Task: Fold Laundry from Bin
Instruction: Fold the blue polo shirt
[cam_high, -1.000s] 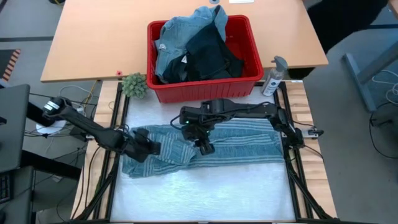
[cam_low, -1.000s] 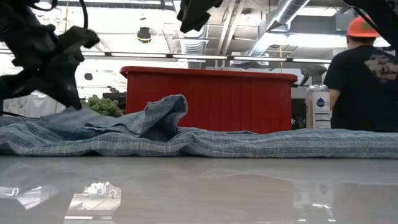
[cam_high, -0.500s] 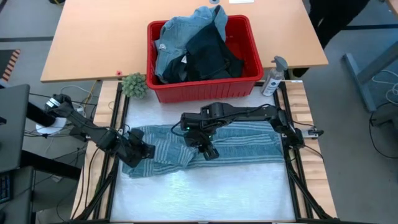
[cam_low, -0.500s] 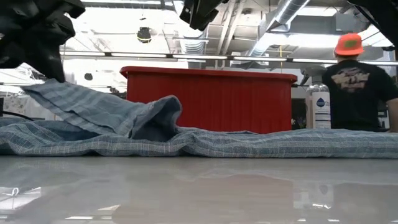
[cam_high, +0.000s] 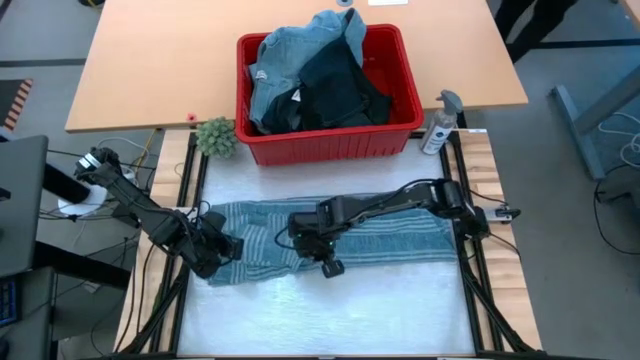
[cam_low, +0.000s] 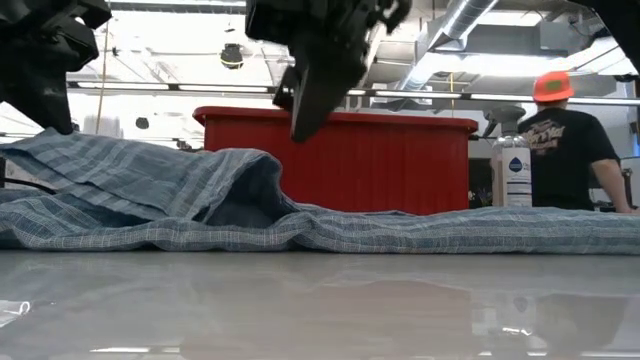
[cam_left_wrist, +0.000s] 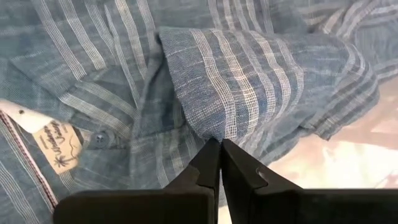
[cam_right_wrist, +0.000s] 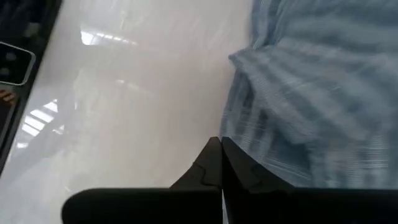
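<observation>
A blue-grey white-striped shirt (cam_high: 390, 225) lies spread across the table's middle, and its left part is bunched and raised. My left gripper (cam_high: 220, 248) is shut on that raised part near the table's left edge. My right gripper (cam_high: 330, 266) hangs shut just past the shirt's near edge, with nothing between its fingers. In the low view it (cam_low: 298, 125) is clear of the cloth. The red bin (cam_high: 330, 150) stands at the far side with blue and dark laundry (cam_high: 310, 70) heaped in it. My left gripper pinches the corner of a folded flap of the shirt (cam_left_wrist: 217, 127) between its two fingertips, slanting down from the table's left. The flap is lifted, and in the low view it (cam_low: 130, 170) slopes down rightward onto the rest of the shirt, which lies on the table. One layer or several, I cannot tell.
A spray bottle (cam_high: 440, 120) stands right of the bin and a small green plant (cam_high: 215, 135) left of it. Bare white table (cam_high: 330, 310) lies near of the shirt. A person in an orange cap (cam_low: 565, 150) stands in the room behind.
My right gripper has come down toward the table's near edge, past the shirt's near edge, and has shut. My left gripper has gone up and toward the table's left with the flap. The flap is now drawn out into a long slope, while the shirt's right part stays flat.
</observation>
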